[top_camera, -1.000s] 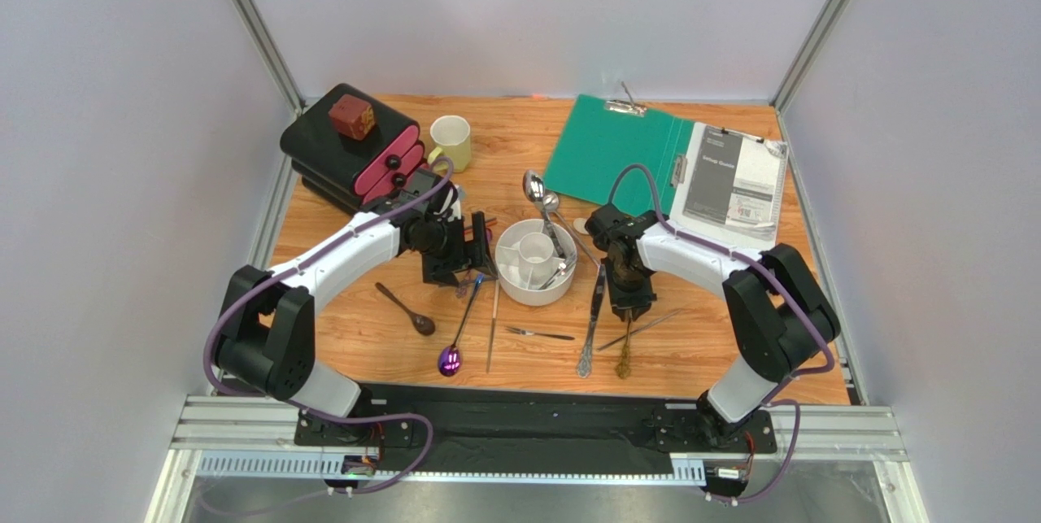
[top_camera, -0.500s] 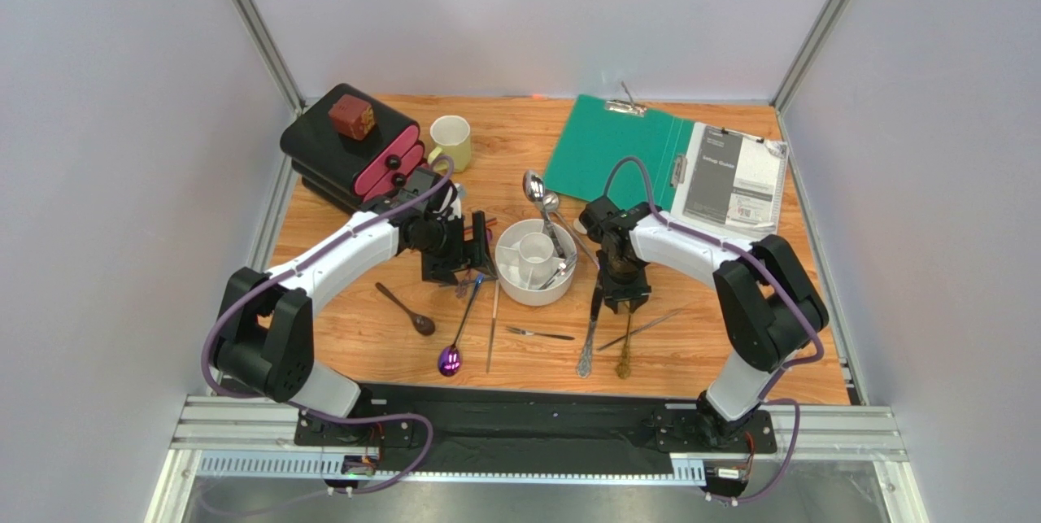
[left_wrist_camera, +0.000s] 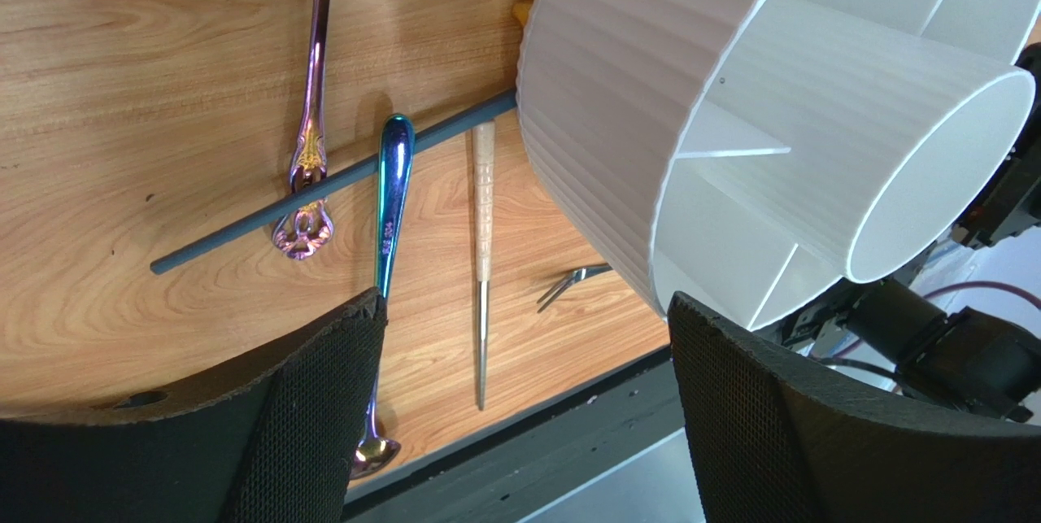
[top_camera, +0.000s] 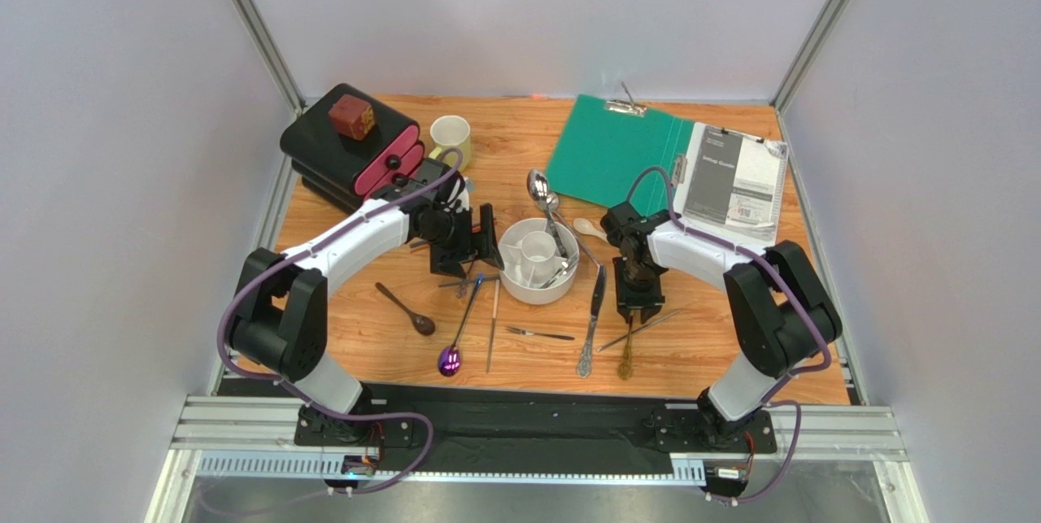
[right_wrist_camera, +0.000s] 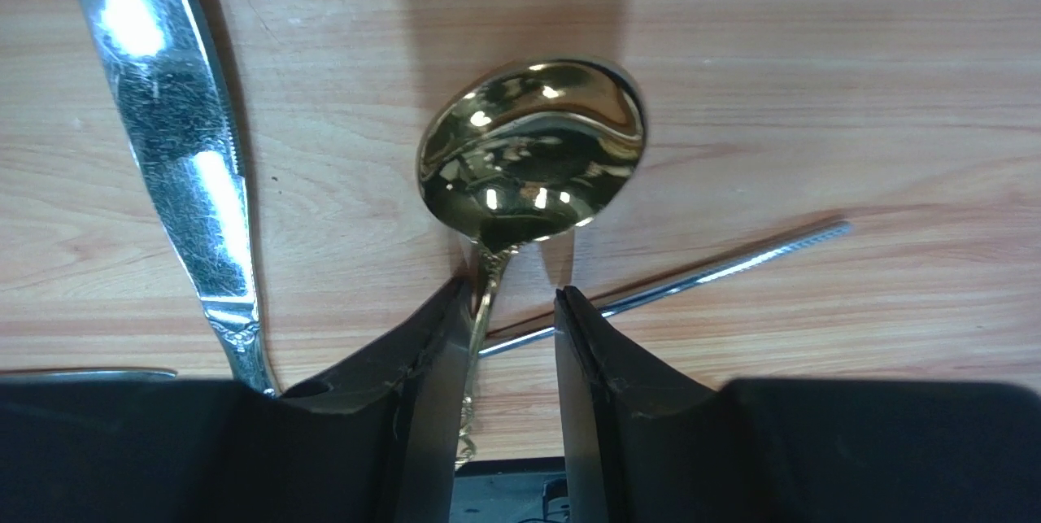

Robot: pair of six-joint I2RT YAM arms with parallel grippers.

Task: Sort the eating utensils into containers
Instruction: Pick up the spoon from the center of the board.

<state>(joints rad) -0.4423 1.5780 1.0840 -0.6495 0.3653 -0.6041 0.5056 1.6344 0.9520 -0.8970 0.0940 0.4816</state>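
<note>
Top view: left tool is hovering just beside the white holder, jaws spread wide, gripping nothing. Right tool is sitting low over the gold spoon on the surface, and its body is hiding the bowl. Silver knife is lying just beside. Two spoons are sticking out of the holder; can't tell which compartment.

Left wrist: holder is running out of frame. It's covering one end of the dark chopstick and all but the tines of a small fork. Iridescent spoon is passing behind one finger.

Right wrist: fingers are straddling the gold spoon's neck, released, with a gap showing on one side. The handle is disappearing behind the tool. Thin silver rod is running up to the neck, near end hidden.
</note>
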